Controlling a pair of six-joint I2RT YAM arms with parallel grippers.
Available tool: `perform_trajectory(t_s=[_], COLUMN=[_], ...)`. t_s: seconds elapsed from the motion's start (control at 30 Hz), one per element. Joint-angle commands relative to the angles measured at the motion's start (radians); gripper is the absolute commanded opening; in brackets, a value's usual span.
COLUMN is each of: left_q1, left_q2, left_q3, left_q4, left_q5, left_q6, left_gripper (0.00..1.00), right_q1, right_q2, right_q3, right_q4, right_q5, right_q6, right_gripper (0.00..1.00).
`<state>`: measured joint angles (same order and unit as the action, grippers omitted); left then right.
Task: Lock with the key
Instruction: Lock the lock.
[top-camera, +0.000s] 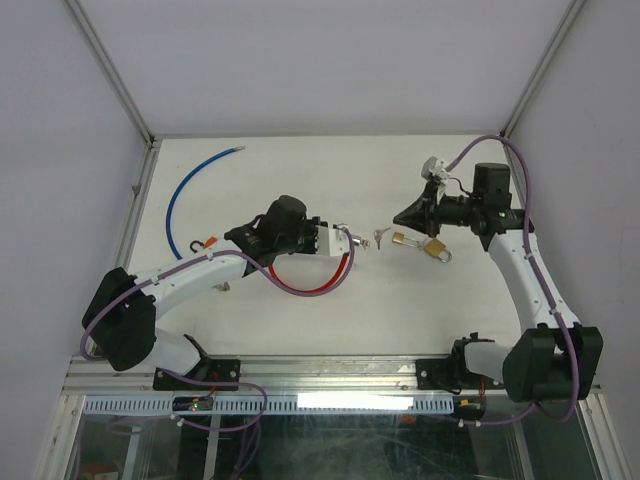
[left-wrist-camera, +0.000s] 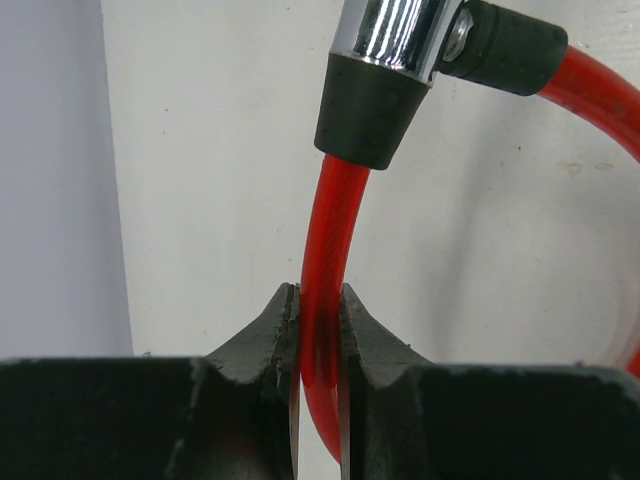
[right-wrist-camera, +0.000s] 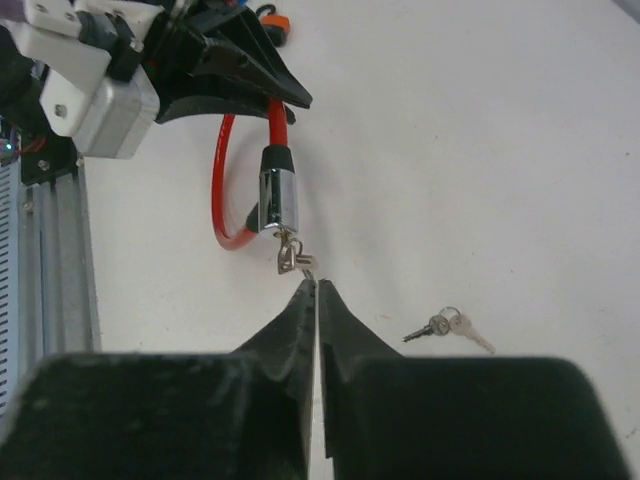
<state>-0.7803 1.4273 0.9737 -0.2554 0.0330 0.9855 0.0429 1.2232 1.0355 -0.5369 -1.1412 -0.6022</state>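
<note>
My left gripper (top-camera: 322, 243) is shut on the red cable (left-wrist-camera: 322, 250) of a cable lock, just behind its chrome lock head (left-wrist-camera: 400, 35). The head (right-wrist-camera: 277, 200) points at my right gripper, with a small key on a ring (right-wrist-camera: 295, 258) hanging from its end. My right gripper (top-camera: 398, 218) is shut, with only a thin slit between its jaws. In the right wrist view its tips (right-wrist-camera: 316, 288) line up with the end of the key. The top view shows a gap between the tips and the lock head (top-camera: 350, 240).
A loose pair of keys (top-camera: 380, 238) lies on the white table; it also shows in the right wrist view (right-wrist-camera: 447, 325). A brass padlock (top-camera: 435, 248) lies under the right arm. A blue cable (top-camera: 185, 195) and an orange piece (top-camera: 210, 243) lie at the left.
</note>
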Motion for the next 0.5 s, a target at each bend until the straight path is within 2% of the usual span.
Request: perform_trajectory(t_s=[0.0,0.03,0.07,0.1,0.2,0.47], left_q1=[-0.014,-0.013,-0.013,-0.014,-0.014,-0.014], left_q2=[-0.020,-0.021,-0.022,-0.027,-0.032,-0.043], left_q3=[0.033,0.036,0.038,0.037,0.036,0.035], left_q4=[0.039,0.038,0.039,0.038,0.038,0.038], left_q5=[0.007,0.009,0.010,0.013,0.027,0.044], left_q6=[-0.024,-0.026,-0.028,-0.030,-0.035,-0.039], left_gripper=[0.00,0.00,0.00,0.00,0.00,0.00], right_q1=[0.001,0.003,0.002,0.005,0.026,0.153], right_q2=[-0.104,-0.117,-0.121,-0.121,-0.097,0.018], right_q3=[-0.073,-0.101,-0.132,-0.164,-0.255,-0.272], right_q4=[0.177,0.213,0.259,0.326,0.484,0.584], right_q5=[-0.085,-0.116,-0.145,-0.166,-0.185,-0.035], right_q6=[0.059,0.071,0.106,0.153,0.217,0.292], right_gripper=[0.12,0.36,0.50,0.58,0.67,0.68])
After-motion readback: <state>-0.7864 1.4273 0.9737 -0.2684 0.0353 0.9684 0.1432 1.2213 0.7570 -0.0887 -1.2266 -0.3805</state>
